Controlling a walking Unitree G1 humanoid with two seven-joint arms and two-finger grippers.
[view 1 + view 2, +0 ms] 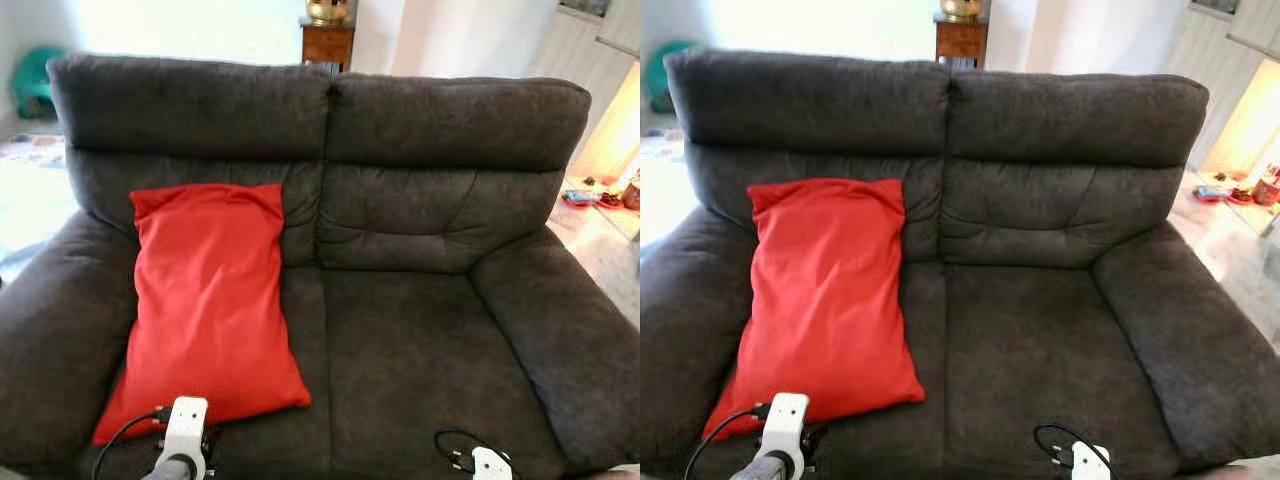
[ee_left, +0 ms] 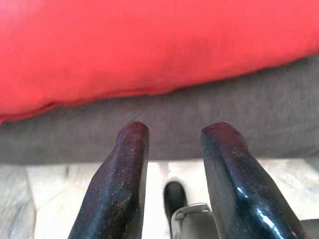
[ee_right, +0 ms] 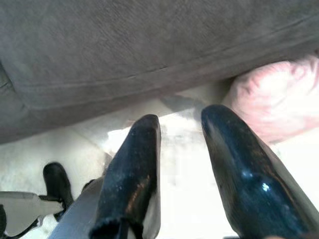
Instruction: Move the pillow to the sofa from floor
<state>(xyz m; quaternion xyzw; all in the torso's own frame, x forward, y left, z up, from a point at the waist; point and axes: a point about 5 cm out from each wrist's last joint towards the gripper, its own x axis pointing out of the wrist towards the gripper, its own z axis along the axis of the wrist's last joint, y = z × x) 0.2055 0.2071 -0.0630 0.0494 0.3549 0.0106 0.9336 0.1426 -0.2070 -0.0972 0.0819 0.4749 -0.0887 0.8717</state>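
Pillow [image 1: 208, 300]: red, lying on the sofa [image 1: 420, 330], left seat, top edge leaning on the backrest, lower corner at the front edge by the left armrest.
My left pincer [image 2: 174, 130]: fingers apart, empty, just before the sofa's front edge below the pillow.
My right pincer [image 3: 180, 119]: fingers apart, empty, low at the sofa's front.

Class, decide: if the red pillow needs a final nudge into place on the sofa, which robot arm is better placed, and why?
Left. The left hand sits open just before the red pillow on the sofa seat's left side; the right hand hangs by the seat's other end.
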